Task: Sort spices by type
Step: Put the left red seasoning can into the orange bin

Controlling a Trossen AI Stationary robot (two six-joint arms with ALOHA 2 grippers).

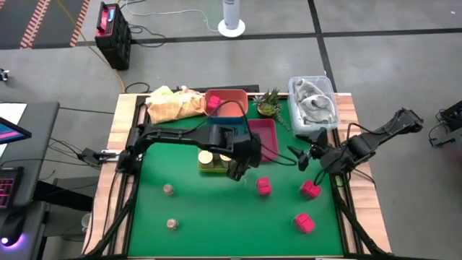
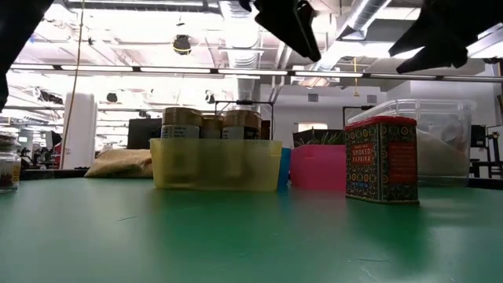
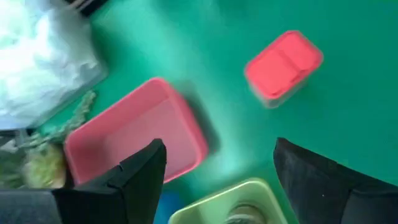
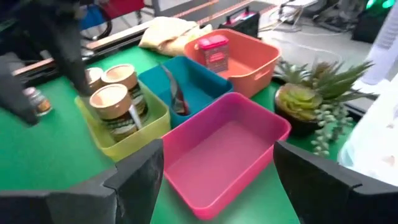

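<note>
Above the yellow tray (image 1: pixel 211 167) hung the left gripper (image 1: pixel 238 170), fingers wide apart and holding nothing, arm stretched long across the green table (image 1: pixel 216 217). Inside that tray sat round cream-topped jars (image 4: pixel 112 99). Near the table's right edge waited the right gripper (image 1: pixel 309 157), also open and holding nothing. Between and below them lay three pink packets (image 1: pixel 264 186), with two tiny brownish jars (image 1: pixel 168 190) far off.

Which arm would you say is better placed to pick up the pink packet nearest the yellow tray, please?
Probably the left: its open gripper hovers right beside that pink boxy packet, while the right gripper sits farther off, nearer another packet.
</note>
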